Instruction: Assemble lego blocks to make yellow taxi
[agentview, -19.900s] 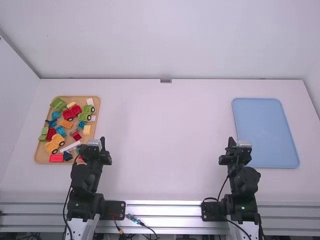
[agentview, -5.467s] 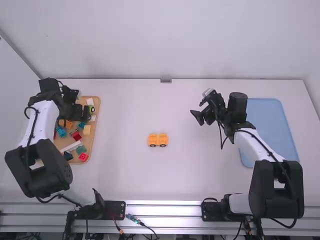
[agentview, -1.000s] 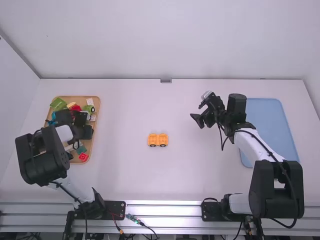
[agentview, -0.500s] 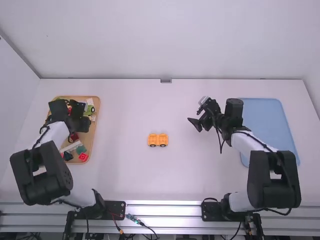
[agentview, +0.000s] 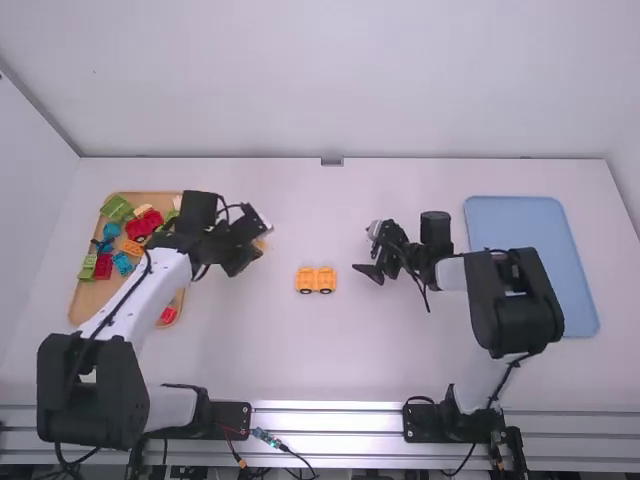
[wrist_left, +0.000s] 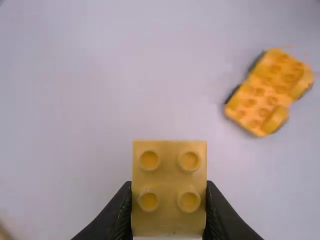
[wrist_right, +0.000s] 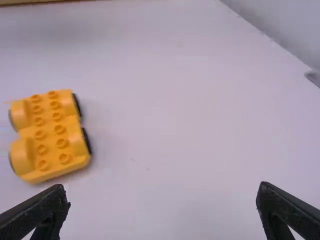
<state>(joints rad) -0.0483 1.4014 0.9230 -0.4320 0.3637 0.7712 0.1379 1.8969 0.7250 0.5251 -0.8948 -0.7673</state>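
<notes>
Yellow and square, a block with four round bumps is pinched tight in the left gripper, up over the white table. The right gripper has its jaws spread wide — nothing in them. Between the two grippers, apart from both, a yellow car bottom sits on its black wheels. More blocks — red, green and blue — lie in the wooden tray.
</notes>
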